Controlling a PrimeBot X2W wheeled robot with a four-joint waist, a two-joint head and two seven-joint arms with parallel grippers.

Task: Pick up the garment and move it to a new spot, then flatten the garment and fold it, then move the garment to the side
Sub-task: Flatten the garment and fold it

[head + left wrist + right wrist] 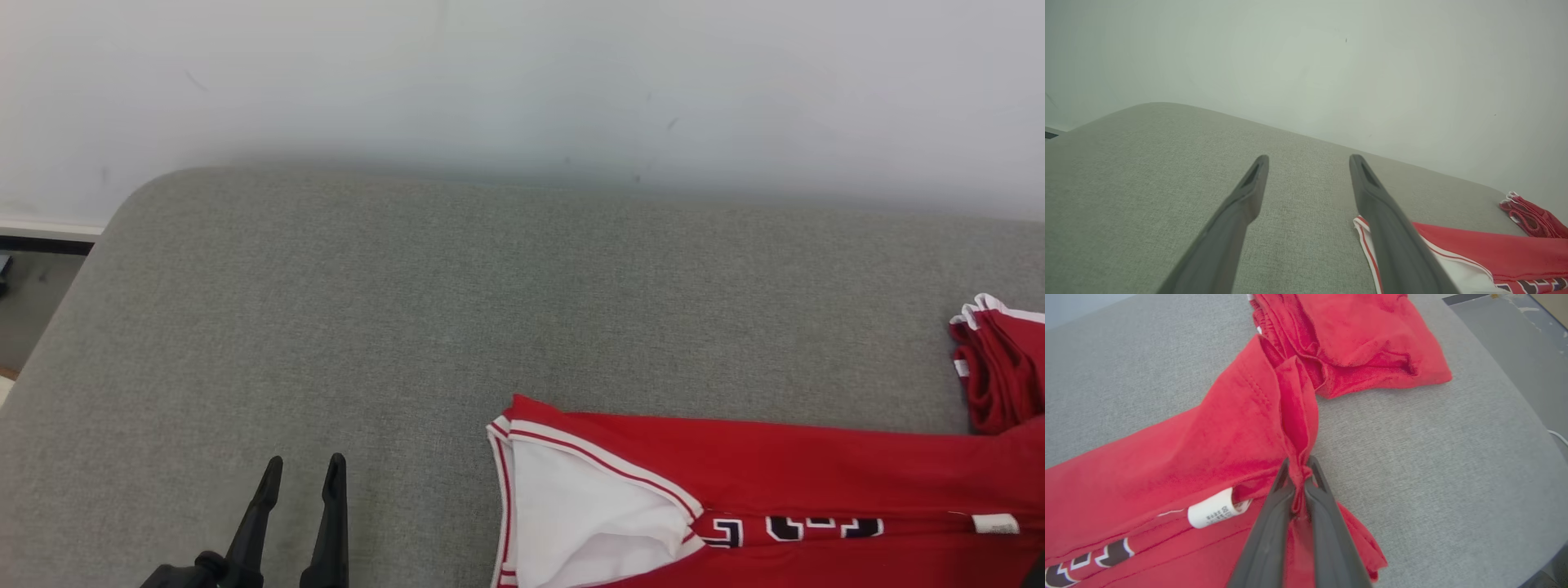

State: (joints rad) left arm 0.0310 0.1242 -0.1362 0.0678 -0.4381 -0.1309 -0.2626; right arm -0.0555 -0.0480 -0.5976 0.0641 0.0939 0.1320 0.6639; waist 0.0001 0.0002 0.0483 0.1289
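The garment (775, 482) is a red jersey with white trim and dark letters, lying at the lower right of a grey padded surface (367, 310). Its white inside shows at an armhole. My right gripper (1300, 467) is shut on a bunched red fold of the garment (1229, 428), which rises in a ridge from the fingertips toward a crumpled part at the top. A white label sits just left of the fingers. My left gripper (304, 472) stands open over bare grey fabric, left of the garment's edge (1494, 253), with nothing between its fingers (1249, 196).
A pale wall (522, 82) runs behind the grey surface. The surface's rounded corner and a strip of dark floor (33, 302) lie at the far left. In the right wrist view the surface's edge curves away, with grey floor (1515, 339) beyond.
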